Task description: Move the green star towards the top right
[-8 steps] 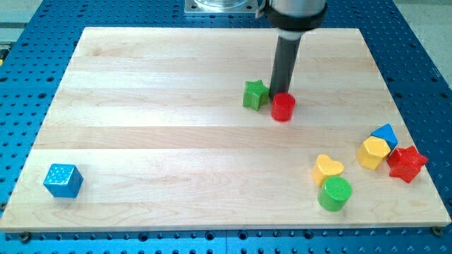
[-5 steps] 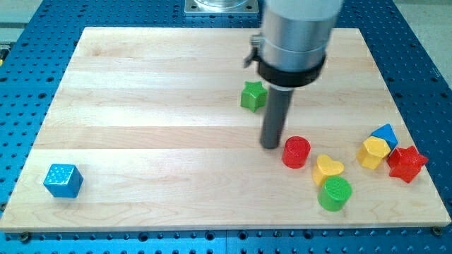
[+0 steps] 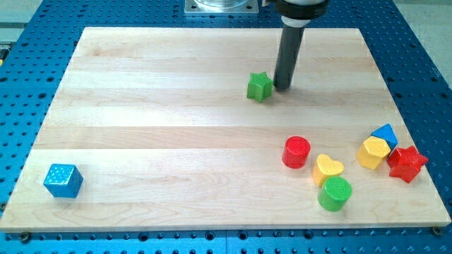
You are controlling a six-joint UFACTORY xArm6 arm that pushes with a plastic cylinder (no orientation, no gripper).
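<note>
The green star (image 3: 259, 87) lies on the wooden board (image 3: 155, 134), right of centre in the upper half. My tip (image 3: 282, 87) stands on the board just to the star's right, close to it or touching it; the dark rod rises from there to the view's top edge.
A red cylinder (image 3: 296, 152), a yellow heart (image 3: 328, 168) and a green cylinder (image 3: 335, 193) sit at the lower right. A yellow hexagon (image 3: 373, 152), a blue block (image 3: 385, 134) and a red star (image 3: 407, 163) cluster near the right edge. A blue cube (image 3: 63, 180) sits at the lower left.
The red cylinder was pushed from beside the green star down to the lower right. My tip then came back up to the star's right side. The star shifted slightly up and right.
</note>
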